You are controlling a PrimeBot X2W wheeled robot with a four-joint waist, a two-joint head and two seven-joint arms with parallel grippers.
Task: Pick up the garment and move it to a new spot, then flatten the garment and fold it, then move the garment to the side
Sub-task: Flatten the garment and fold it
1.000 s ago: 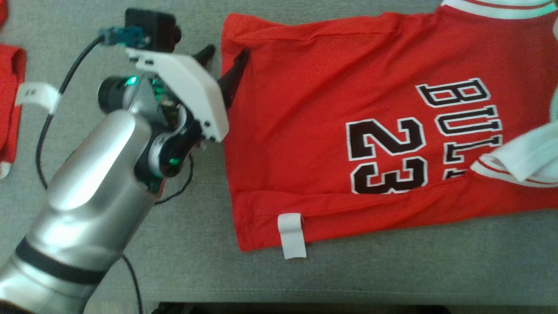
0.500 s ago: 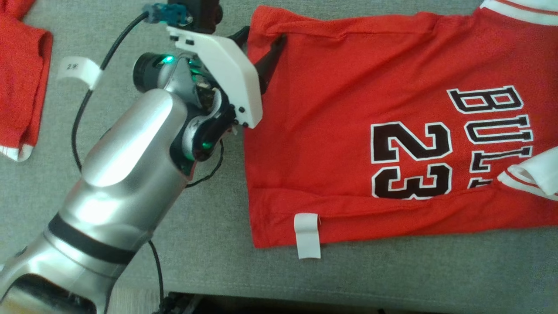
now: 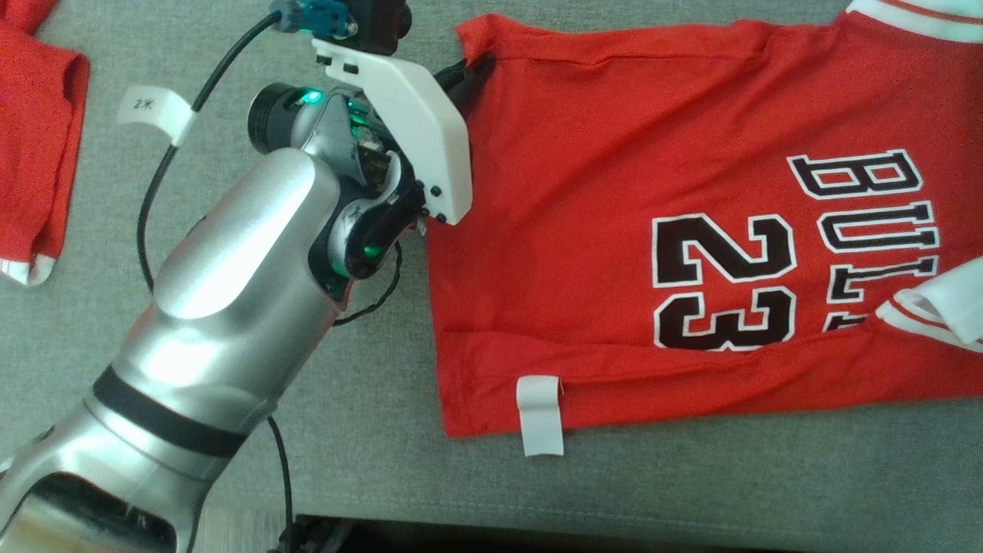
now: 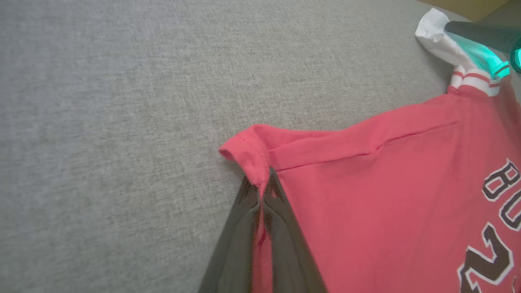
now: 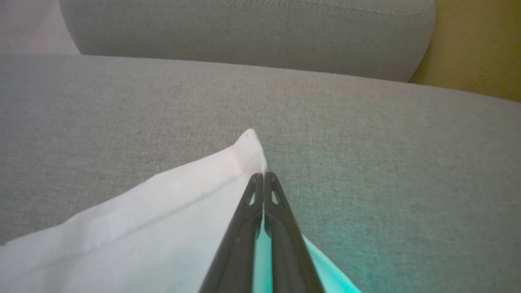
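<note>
Okay, left gripper [image 4: 262, 191] is clamped on the jersey [image 3: 614, 192] at a hem corner, with red fabric pinched between both fingers. Right gripper [image 5: 263, 179] is closed too, tips pinching the edge of the white sleeve [image 5: 163, 203]. I see the jersey lying mostly flat on the grey couch cushion [image 3: 369, 461], number side up, white tag [image 3: 540, 415] at the near hem. Second red garment [image 3: 38, 153] sits far left, well apart.

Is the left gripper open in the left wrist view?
No, the left gripper is shut on the corner of the red jersey, with cloth pinched between its jaws.
</note>
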